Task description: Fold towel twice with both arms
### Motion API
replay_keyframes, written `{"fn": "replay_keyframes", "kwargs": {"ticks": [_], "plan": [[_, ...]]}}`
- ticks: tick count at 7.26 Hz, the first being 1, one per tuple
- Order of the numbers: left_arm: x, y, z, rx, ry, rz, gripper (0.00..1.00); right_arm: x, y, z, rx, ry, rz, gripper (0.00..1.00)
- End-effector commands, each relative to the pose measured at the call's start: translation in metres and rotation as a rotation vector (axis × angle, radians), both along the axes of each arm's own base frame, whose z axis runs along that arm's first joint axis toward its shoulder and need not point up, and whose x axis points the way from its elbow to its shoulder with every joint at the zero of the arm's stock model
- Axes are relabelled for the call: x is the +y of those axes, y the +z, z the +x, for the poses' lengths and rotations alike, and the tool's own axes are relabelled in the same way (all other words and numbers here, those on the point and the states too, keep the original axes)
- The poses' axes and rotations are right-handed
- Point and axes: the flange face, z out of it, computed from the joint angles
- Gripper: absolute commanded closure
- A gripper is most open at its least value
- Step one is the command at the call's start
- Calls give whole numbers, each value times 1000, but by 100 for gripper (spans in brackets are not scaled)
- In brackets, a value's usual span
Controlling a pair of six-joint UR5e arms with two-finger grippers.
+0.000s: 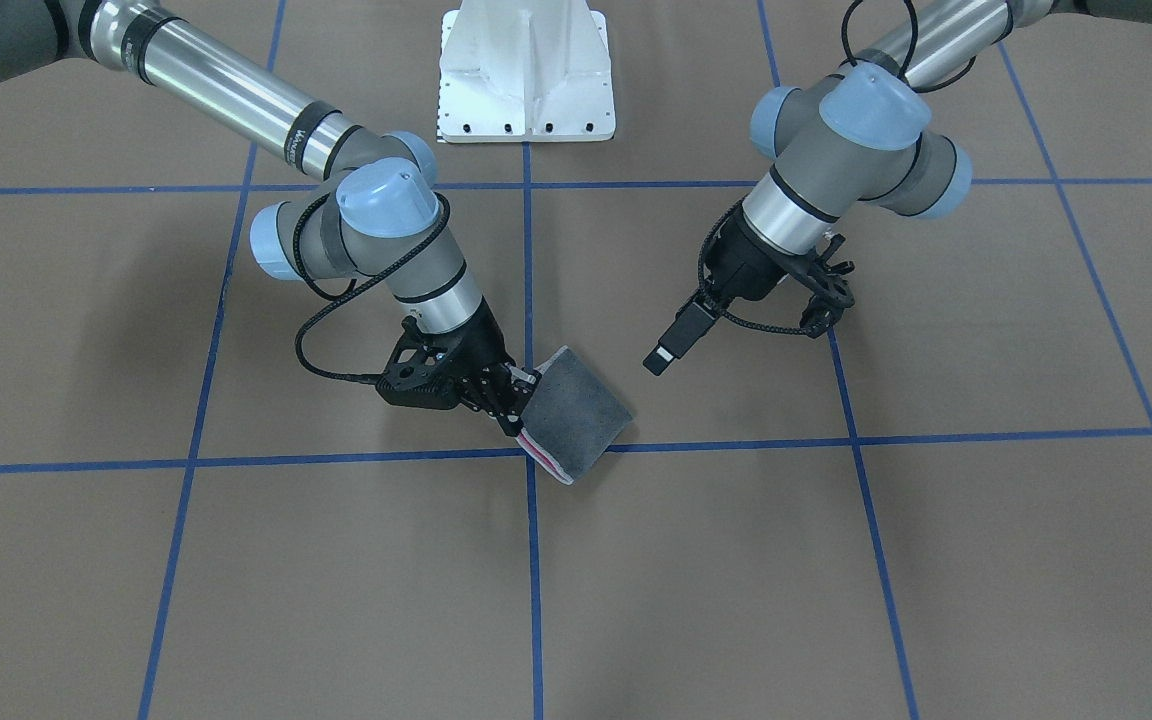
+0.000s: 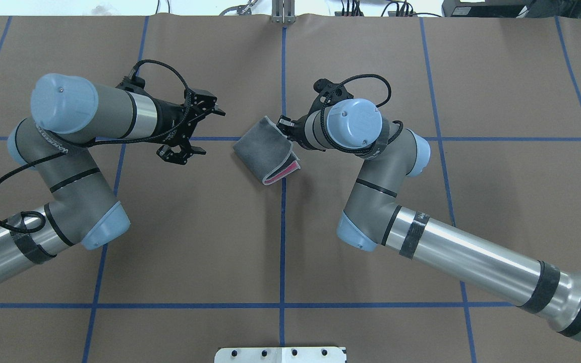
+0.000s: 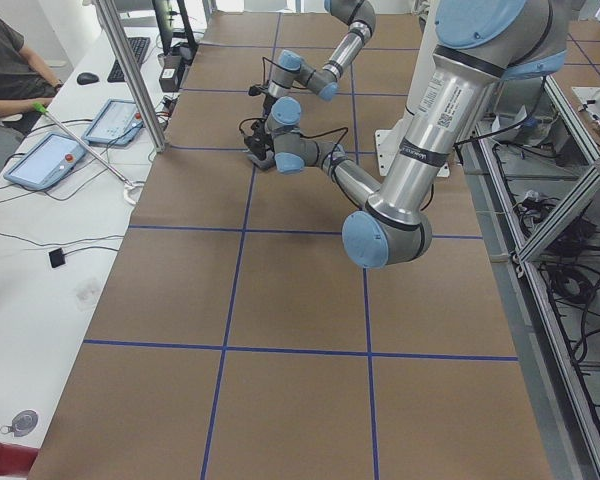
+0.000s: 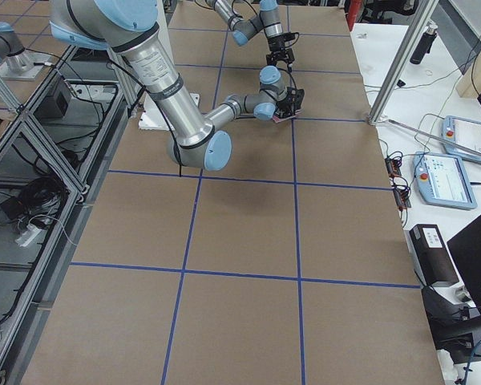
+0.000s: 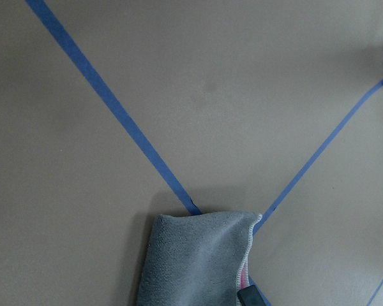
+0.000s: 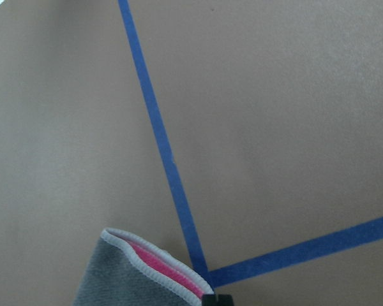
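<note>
**Right tool pinches the folded towel, left tool hangs open**

The towel [image 2: 263,151] is folded into a small packet with its dark grey face outward (a sliver of pink shows between the layers at one light-edged side). It sits on the brown worktop [image 2: 421,212], right at a crossing of the blue tape lines [image 2: 282,237].

The right tool [image 1: 521,398] is at the packet's edge with its 2 fingers closed on the cloth. That side of the towel looks raised a little off the paper. The right wrist view shows the stitched edging and pink layer just beside a black fingertip.

The left tool [image 2: 207,130] stands well apart from the towel, on the other side of it, fingers spread and holding nothing. Behind the arms stands the white pedestal [image 1: 526,90].
</note>
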Motion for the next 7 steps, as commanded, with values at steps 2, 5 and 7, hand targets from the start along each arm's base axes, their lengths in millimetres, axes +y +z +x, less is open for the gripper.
{"fn": "replay_keyframes", "kwargs": {"ticks": [2, 5, 7], "plan": [[0, -1, 0, 3, -2, -3, 0, 10, -2, 0, 15, -6, -14, 100], [1, -4, -1, 9, -3, -5, 0, 27, -1, -12, 12, -25, -17, 100], [0, -6, 0, 11, -3, -5, 0, 29, 4, -9, 15, -31, -14, 100]]}}
